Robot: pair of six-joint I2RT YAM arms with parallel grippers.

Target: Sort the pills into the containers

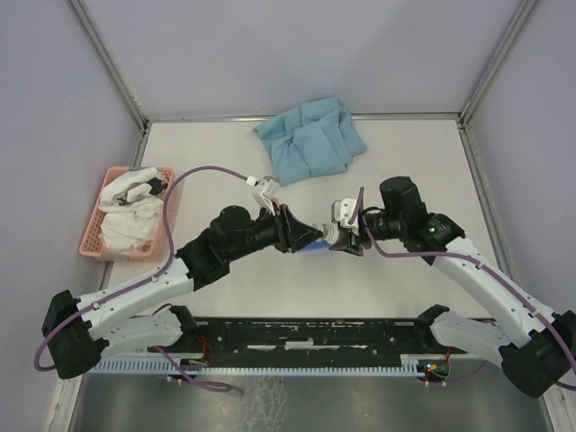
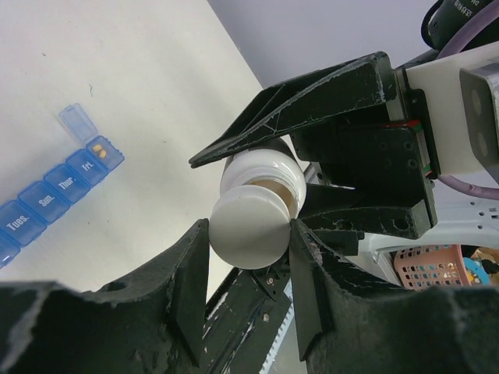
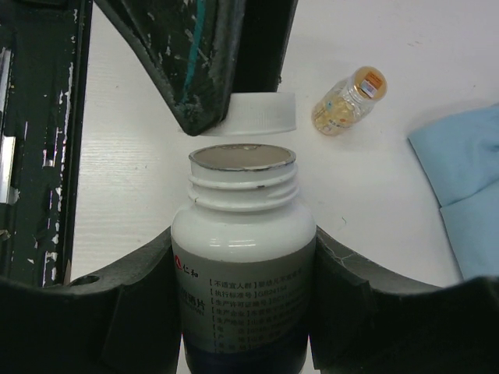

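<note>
My right gripper (image 3: 243,253) is shut on a white pill bottle (image 3: 243,234) with a grey label, held tipped over, its mouth towards the left gripper. Its threaded mouth (image 3: 243,158) is uncapped and shows a flat grey surface. My left gripper (image 2: 249,234) is shut on the bottle's white cap (image 2: 251,230), just off the mouth; the cap also shows in the right wrist view (image 3: 261,117). The two grippers meet mid-table, left (image 1: 304,238) and right (image 1: 346,239). The blue pill-organiser strip (image 2: 47,195) lies on the table, one lid (image 2: 76,122) open with a small pill (image 2: 97,146) in that compartment. It is mostly hidden under the grippers in the top view (image 1: 315,245).
A small clear bottle of yellow pills (image 3: 348,101) lies on the table beyond the white bottle. A blue cloth (image 1: 310,135) sits at the back. A pink basket (image 1: 93,236) with white cloth stands at the left edge.
</note>
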